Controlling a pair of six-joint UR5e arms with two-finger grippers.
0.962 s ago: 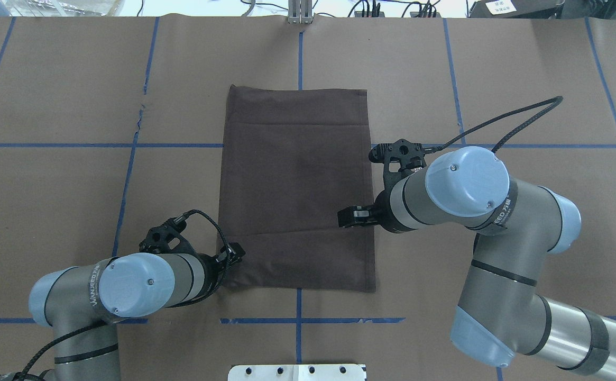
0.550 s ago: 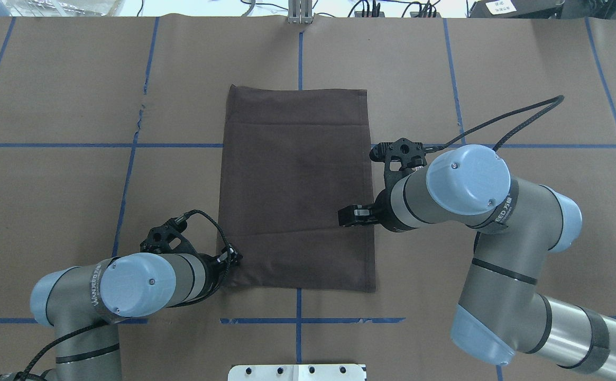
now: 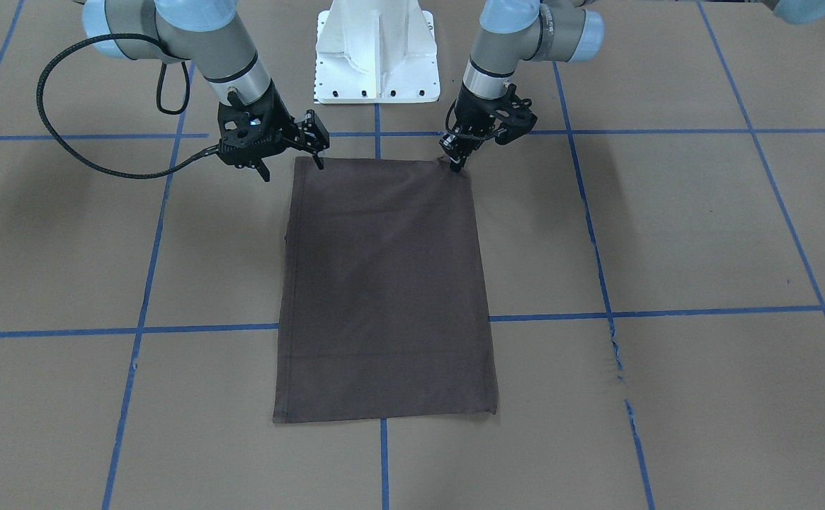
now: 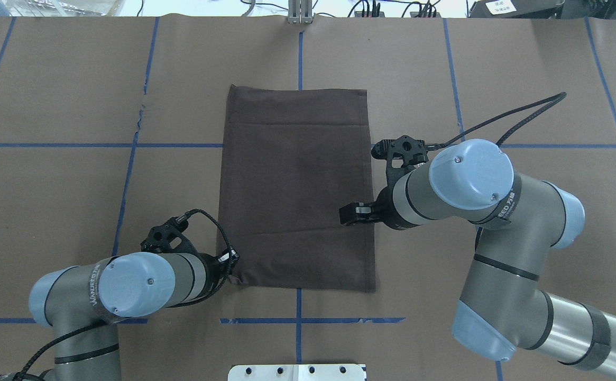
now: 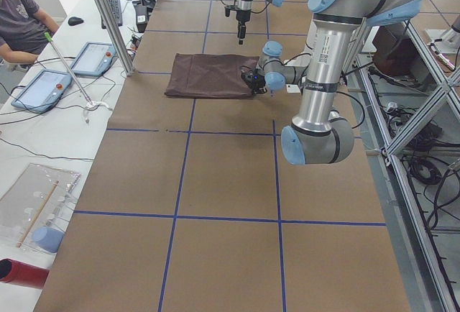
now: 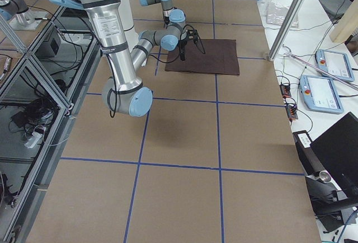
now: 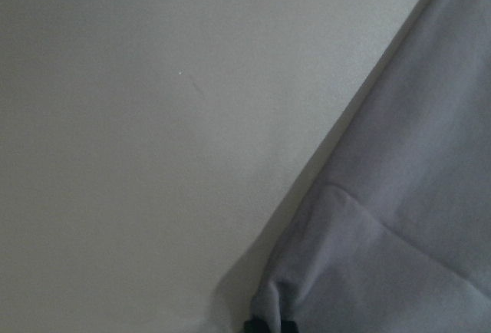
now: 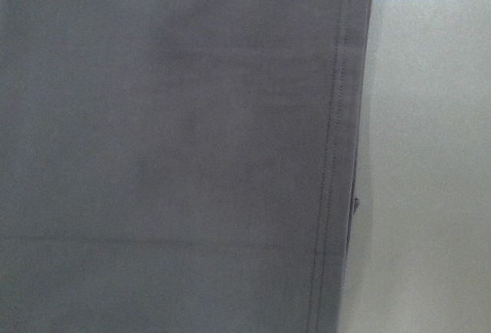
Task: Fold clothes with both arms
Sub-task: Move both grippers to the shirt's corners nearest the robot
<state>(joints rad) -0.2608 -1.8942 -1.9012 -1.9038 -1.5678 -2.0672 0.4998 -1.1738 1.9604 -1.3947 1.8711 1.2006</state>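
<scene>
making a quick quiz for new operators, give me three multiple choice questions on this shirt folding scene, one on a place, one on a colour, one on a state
1. Where on the T-shirt is the left gripper?
A. the far edge
B. the corner nearest the robot, on its left
C. the middle

2. What colour are the tape lines?
A. red
B. white
C. blue

3. How is the right gripper?
A. shut on the T-shirt
B. open, above the T-shirt's near right corner
C. shut on a cable

Answers:
1 B: its tips meet that corner, and the left wrist view shows cloth bunched there.
2 C: every view but the left wrist's shows them blue.
3 B: its fingers stand apart with nothing between them.
</scene>
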